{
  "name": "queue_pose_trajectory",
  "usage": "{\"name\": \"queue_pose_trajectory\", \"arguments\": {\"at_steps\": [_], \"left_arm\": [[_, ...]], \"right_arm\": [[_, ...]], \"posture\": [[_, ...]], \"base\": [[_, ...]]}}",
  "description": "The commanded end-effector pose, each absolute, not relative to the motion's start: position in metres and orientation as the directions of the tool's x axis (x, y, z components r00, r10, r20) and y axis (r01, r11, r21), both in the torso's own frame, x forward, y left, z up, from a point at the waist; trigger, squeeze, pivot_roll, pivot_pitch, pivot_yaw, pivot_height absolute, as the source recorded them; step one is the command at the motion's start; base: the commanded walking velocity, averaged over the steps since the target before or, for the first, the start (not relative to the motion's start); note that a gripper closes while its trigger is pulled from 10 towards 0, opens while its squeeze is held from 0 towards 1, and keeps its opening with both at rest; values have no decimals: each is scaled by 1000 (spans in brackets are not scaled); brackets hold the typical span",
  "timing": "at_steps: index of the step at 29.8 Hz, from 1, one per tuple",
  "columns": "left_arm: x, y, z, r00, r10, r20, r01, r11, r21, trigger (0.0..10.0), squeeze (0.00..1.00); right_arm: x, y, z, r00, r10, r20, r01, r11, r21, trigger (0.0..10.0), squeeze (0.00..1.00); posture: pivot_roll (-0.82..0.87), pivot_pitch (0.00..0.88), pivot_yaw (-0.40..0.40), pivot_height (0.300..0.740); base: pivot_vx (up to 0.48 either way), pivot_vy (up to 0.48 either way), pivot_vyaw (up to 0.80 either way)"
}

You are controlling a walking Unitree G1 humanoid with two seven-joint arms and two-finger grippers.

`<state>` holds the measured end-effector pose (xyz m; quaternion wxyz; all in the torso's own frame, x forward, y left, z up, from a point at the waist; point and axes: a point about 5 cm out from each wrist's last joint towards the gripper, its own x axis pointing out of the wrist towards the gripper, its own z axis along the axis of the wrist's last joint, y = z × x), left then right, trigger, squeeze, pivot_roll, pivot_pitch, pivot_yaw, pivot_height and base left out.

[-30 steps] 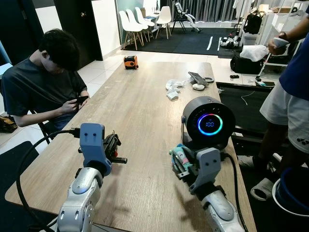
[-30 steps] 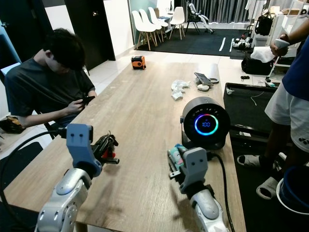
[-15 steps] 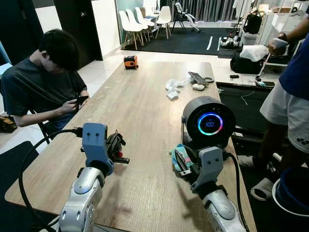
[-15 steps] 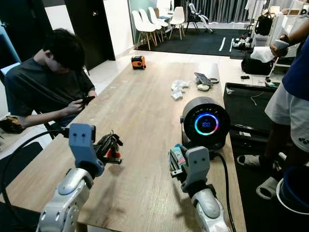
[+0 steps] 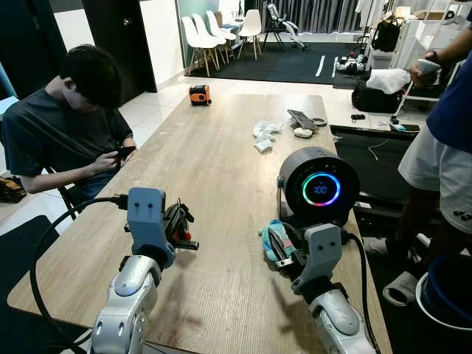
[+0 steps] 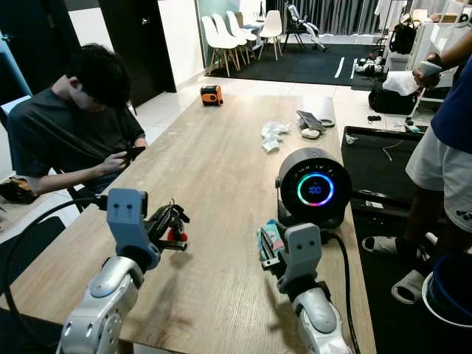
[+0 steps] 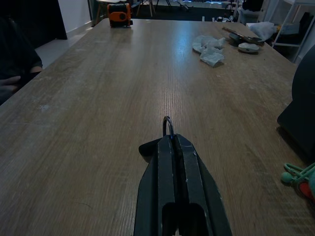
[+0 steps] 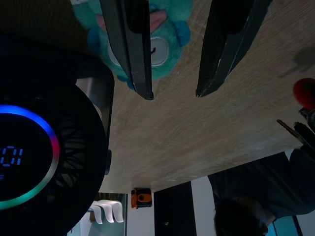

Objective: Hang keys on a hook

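The long wooden worktop (image 5: pixel 221 169) takes up most of the scene. A person (image 5: pixel 66 125) sits at its 9 o'clock side, looking at a phone. Another person (image 5: pixel 442 140) stands at 3 o'clock.

A round black fan (image 5: pixel 318 186) with a glowing ring sits at about 4 o'clock on the worktop. Crumpled tissues (image 5: pixel 262 136) lie toward 1 o'clock, and an orange tape measure (image 5: pixel 199 94) sits far off at 12 o'clock.

The left gripper (image 7: pixel 169 140) hangs above the worktop at 7 o'clock. Its fingers are pressed together on a thin metal loop, maybe a key ring (image 7: pixel 168 126).

The right gripper (image 8: pixel 172 91) is at 5 o'clock with its fingers apart. A teal fluffy keychain toy (image 8: pixel 152 42) lies on the worktop just under them, close by the fan.

I can't make out a hook. The toy sits very near the fan, so the fingers could bump the fan. The fluffy toy could also slip out if they pinch only the fur.
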<state>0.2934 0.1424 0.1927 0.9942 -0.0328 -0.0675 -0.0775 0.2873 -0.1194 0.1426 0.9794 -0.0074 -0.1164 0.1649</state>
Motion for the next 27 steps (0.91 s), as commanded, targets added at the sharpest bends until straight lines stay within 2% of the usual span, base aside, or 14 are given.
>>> {"name": "queue_pose_trajectory", "arguments": {"at_steps": [1, 13, 27], "left_arm": [[294, 146, 191, 982, -135, 135, 141, 989, -35, 10000, 0], [295, 148, 191, 983, -125, 134, 128, 992, -13, 10000, 0], [295, 148, 190, 984, -121, 133, 123, 992, -5, 10000, 0]], "right_arm": [[287, -117, 141, 920, 331, 211, -329, 943, -48, 10000, 0], [288, -115, 141, 918, 335, 213, -333, 942, -46, 10000, 0], [288, -115, 142, 916, 339, 215, -337, 940, -46, 10000, 0]], "posture": [[27, 105, 82, 740], [31, 106, 84, 740], [33, 105, 81, 740]], "base": [[0, 0, 0], [0, 0, 0], [-295, 0, 0]]}}
